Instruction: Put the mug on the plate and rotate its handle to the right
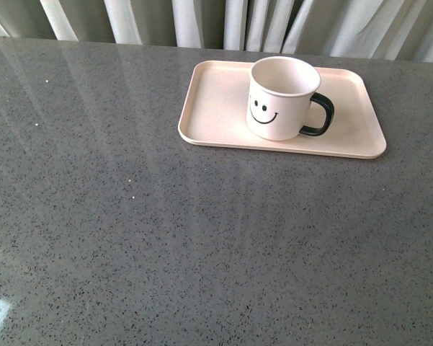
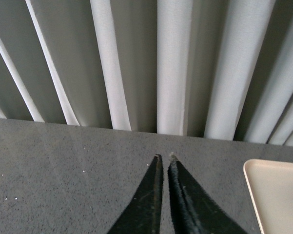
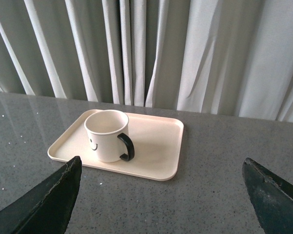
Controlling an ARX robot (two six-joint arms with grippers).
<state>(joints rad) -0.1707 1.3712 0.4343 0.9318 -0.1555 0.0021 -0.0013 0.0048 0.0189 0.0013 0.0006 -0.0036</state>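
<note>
The left pincer and right pincer are matte black, tapering to points.

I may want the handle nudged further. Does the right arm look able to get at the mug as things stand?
Probably yes. The right gripper is open and faces the mug on the plate, with nothing standing between them, though its distance is unclear.

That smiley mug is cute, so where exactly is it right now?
In the front view the mug stands upright on the plate, near its middle, at the table's far side by the curtains, its handle pointing right.
</note>
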